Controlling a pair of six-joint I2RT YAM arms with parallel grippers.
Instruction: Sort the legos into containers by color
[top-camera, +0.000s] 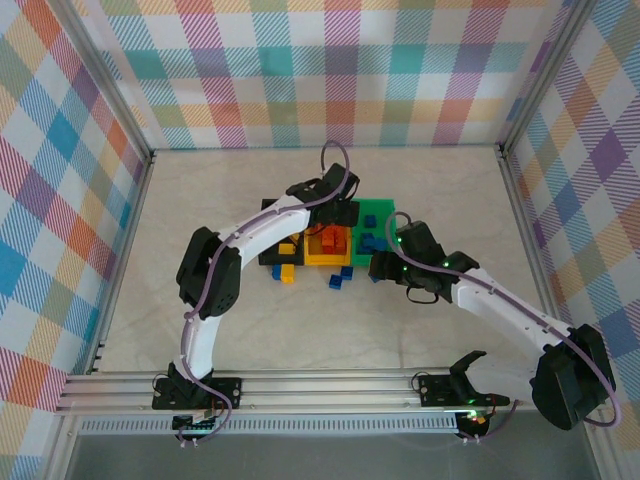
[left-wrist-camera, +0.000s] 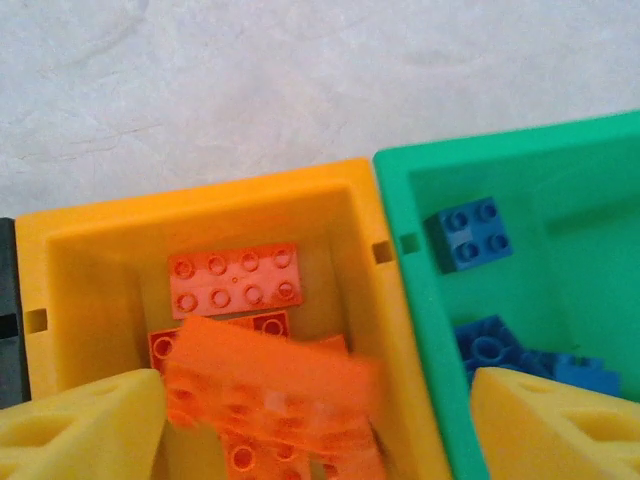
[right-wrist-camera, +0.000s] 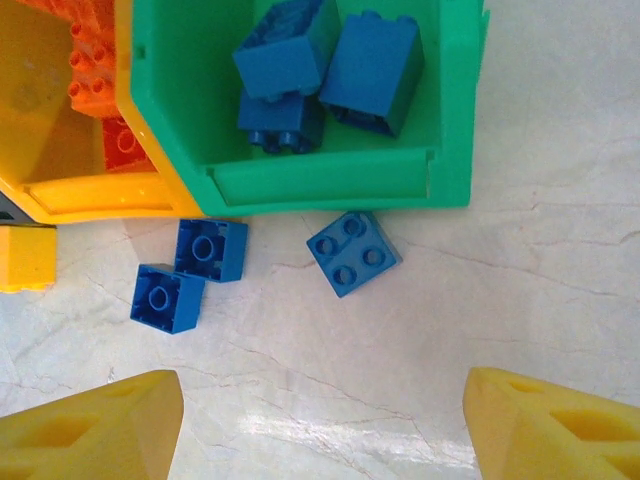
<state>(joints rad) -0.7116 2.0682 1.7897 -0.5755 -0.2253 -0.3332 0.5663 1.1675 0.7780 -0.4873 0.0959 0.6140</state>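
My left gripper (left-wrist-camera: 315, 400) hangs open over the orange-yellow bin (left-wrist-camera: 355, 215). A blurred orange brick (left-wrist-camera: 265, 375) sits between its yellow fingers (left-wrist-camera: 85, 425), clear of the right one, above other orange legos (left-wrist-camera: 235, 280) in the bin. The green bin (left-wrist-camera: 420, 300) beside it holds blue legos (left-wrist-camera: 468, 235). My right gripper (right-wrist-camera: 322, 400) is open over bare table, just short of the green bin's (right-wrist-camera: 330, 180) near wall. Three loose blue legos (right-wrist-camera: 353, 252) (right-wrist-camera: 211, 249) (right-wrist-camera: 167, 298) lie ahead of it. From above, both grippers (top-camera: 335, 205) (top-camera: 385, 262) sit by the bins.
The black bin (top-camera: 285, 245) stands left of the orange-yellow one (top-camera: 330, 262). A yellow brick (right-wrist-camera: 25, 257) lies in front of the bins, with a loose blue lego (top-camera: 287, 270) beside it. Plaid walls enclose the table, with free room all round.
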